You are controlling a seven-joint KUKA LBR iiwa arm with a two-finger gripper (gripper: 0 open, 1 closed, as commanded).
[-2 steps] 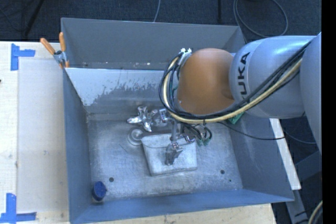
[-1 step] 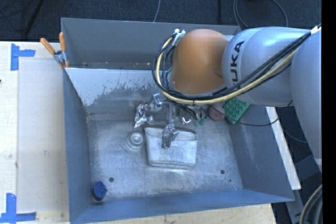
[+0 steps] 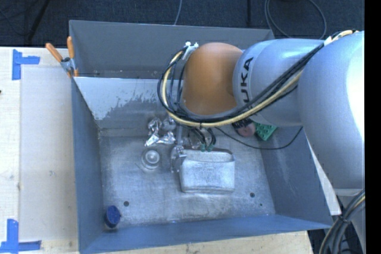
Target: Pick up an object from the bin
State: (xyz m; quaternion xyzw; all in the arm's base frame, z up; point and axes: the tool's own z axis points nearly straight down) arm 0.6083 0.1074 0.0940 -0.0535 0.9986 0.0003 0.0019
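Note:
My gripper (image 3: 178, 149) reaches down in the middle of the bin, just below the orange cover. It is at the left end of a pale grey rectangular pad (image 3: 206, 174) that lies flat on the floor. A crumpled silvery piece (image 3: 158, 131) lies right beside the gripper on its left. Below that piece stands a small clear round cap (image 3: 151, 159). Whether the gripper touches the pad or the silvery piece is hidden by its own body.
A small dark blue cap (image 3: 111, 217) lies in the bin's front left corner. A green piece (image 3: 265, 131) and a reddish thing (image 3: 244, 128) sit by the right wall, partly under the arm. The arm covers the back right of the bin.

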